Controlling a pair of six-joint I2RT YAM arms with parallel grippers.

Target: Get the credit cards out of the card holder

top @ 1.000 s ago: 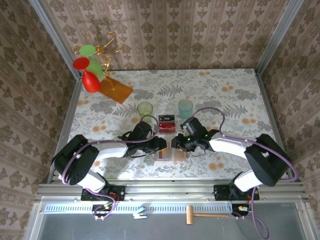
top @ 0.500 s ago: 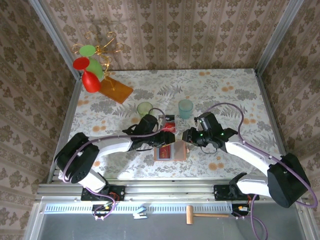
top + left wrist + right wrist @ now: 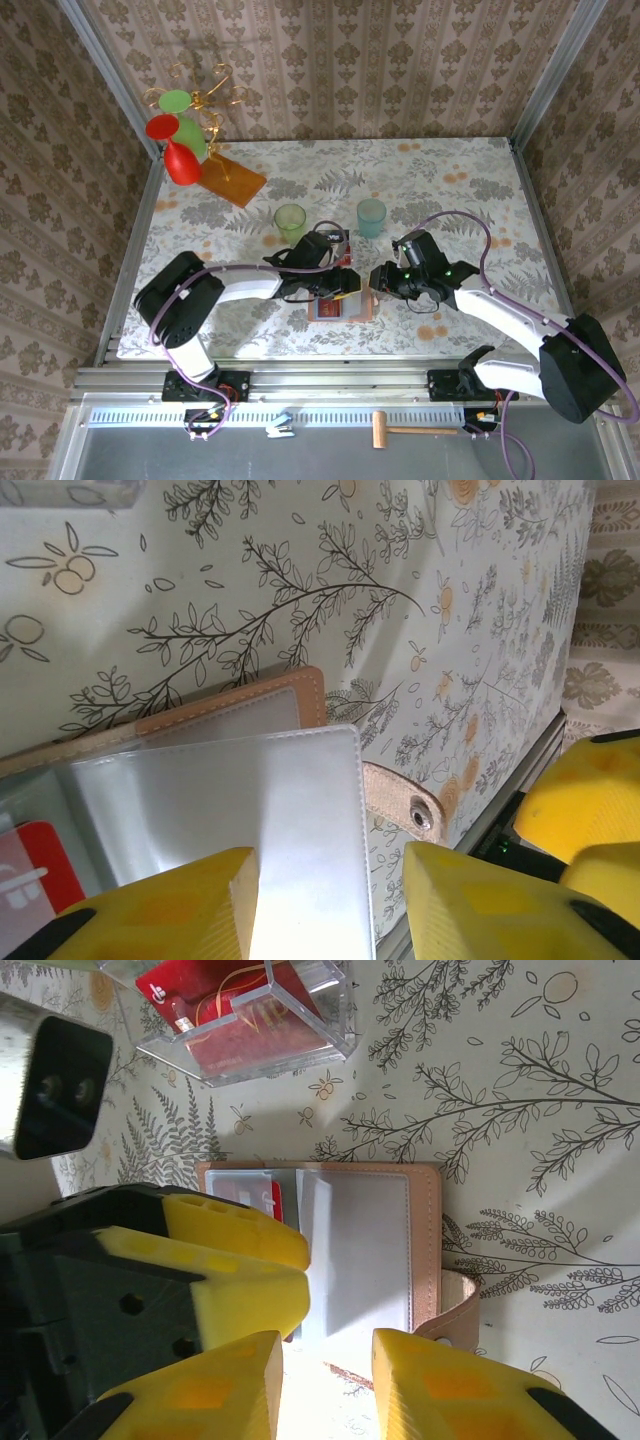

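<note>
The tan card holder point(image 3: 342, 308) lies open on the table in front of both grippers. In the right wrist view its clear sleeves point(image 3: 360, 1230) face up, with a red credit card point(image 3: 272, 1198) tucked in the left one. My left gripper point(image 3: 348, 285) hovers over the holder's right half, jaws open. In the left wrist view a clear sleeve page point(image 3: 250, 800) runs between its fingers point(image 3: 170, 905), and the red credit card point(image 3: 25, 880) shows at the lower left. My right gripper point(image 3: 377, 278) is open at the holder's right edge by the snap strap point(image 3: 455, 1310), its fingers point(image 3: 440, 1385) holding nothing.
A clear box point(image 3: 250, 1015) holding red cards stands just behind the holder. A green cup point(image 3: 290, 217) and a blue-green cup point(image 3: 371, 215) stand farther back. An orange-brown board point(image 3: 230, 180) and a stand with red and green ornaments point(image 3: 180, 135) sit at the far left.
The left gripper has moved right over the card holder and opened wider. The right gripper drew back to the holder's right edge, and its arm swung out to the right.
</note>
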